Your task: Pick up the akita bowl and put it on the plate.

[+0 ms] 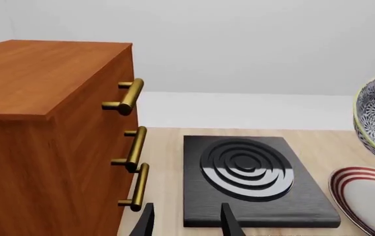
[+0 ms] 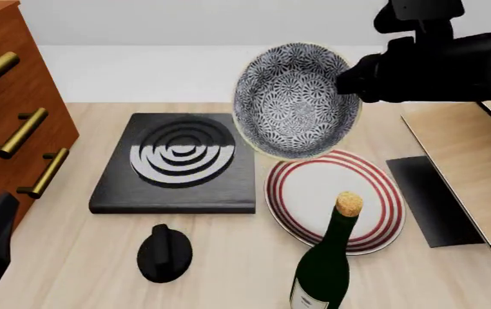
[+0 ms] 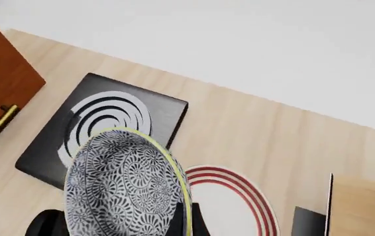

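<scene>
1. Above the plate's far edge, my right gripper (image 2: 348, 82) has the akita bowl (image 2: 296, 100) clamped by its rim, lifted clear of the table and tipped on edge so the inside faces the front camera.
2. Bowl: round, deep, dense black-and-white fan pattern inside and out, pale yellowish rim. In the right wrist view the fingers (image 3: 186, 216) straddle the rim.
3. Plate (image 2: 308, 192): flat, round, white, concentric red rings at the rim, lying on the light wood-grain table (image 2: 228, 270) below the bowl.
4. Stove slab (image 2: 176, 164): black square, raised silver rings, just left of the plate.
5. My left gripper (image 1: 184, 223): two dark fingertips apart, nothing between them, low near the wooden drawer cabinet (image 2: 9, 116) with brass bar handles.
6. Near side: green wine bottle (image 2: 325, 264) with cork, overlapping the plate's near rim in view; black knob-shaped object (image 2: 163, 252) in front of the stove.
7. Right side: pale wooden board (image 2: 464, 161) with a dark face.
</scene>
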